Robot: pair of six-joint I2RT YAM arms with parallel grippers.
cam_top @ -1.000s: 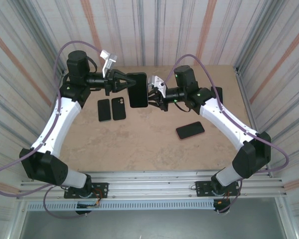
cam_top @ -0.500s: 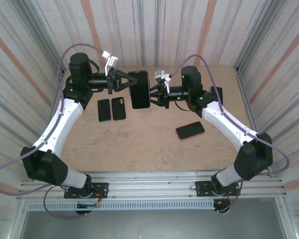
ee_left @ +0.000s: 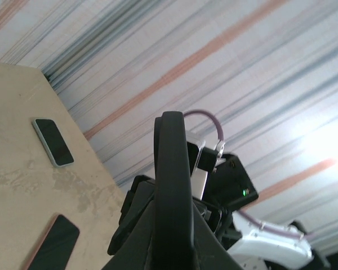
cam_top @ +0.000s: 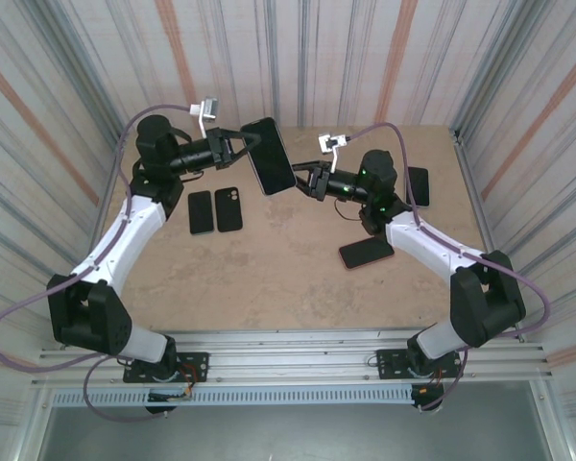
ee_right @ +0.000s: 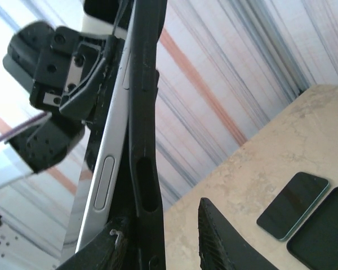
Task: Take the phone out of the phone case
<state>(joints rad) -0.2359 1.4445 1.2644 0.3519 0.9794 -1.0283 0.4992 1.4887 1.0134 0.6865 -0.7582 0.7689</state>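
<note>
Table (cam_top: 288, 288), three loose phones (cam_top: 367, 252), one empty phone case, one held phone (cam_top: 271, 156)

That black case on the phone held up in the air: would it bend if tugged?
Probably bendy: the black case splays away from the phone along one side. Likely light too, since the left pincer holds both up by one edge.

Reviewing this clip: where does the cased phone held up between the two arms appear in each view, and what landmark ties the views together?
Top external: cased phone at upper centre, tilted, held by the left gripper.
Left wrist: cased phone edge-on, a dark upright band at bottom centre.
Right wrist: cased phone edge-on, left of centre, running top to bottom.
Shared landmark: the tan table.
</note>
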